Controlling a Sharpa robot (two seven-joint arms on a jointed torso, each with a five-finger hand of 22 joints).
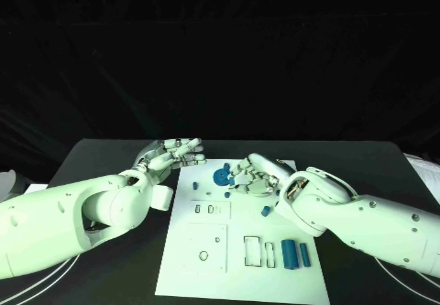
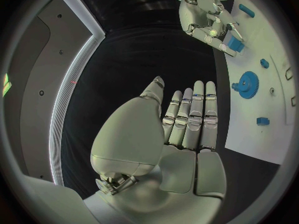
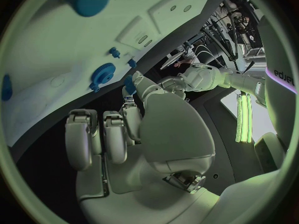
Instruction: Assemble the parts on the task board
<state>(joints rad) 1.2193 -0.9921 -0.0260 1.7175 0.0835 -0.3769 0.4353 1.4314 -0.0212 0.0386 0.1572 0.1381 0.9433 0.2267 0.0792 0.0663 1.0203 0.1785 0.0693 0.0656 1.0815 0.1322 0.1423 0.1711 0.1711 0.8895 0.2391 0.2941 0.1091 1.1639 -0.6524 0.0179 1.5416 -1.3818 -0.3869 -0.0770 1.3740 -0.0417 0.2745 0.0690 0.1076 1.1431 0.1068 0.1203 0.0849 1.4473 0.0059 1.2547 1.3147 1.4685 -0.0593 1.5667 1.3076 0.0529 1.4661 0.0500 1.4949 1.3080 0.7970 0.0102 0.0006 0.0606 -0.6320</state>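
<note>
The white task board (image 1: 240, 279) lies in the middle of the table. A blue gear (image 1: 223, 176) stands near its far edge, and a small blue part (image 1: 194, 185) sits to the gear's left. Another blue part (image 1: 266, 210) lies mid-board, and two long blue parts (image 1: 295, 254) lie at the near right. My right hand (image 1: 255, 175) hovers just right of the gear. In the right wrist view it pinches a small blue part (image 3: 129, 84) at its fingertips, which the left wrist view shows as a blue block (image 2: 234, 44). My left hand (image 1: 174, 155) is off the board's far left corner, with straight fingers (image 2: 190, 119) holding nothing.
The white piece by the board's left edge is part of my left arm. Papers (image 1: 423, 170) lie at the table's right edge. Empty slots (image 1: 252, 251) are cut into the board's near half.
</note>
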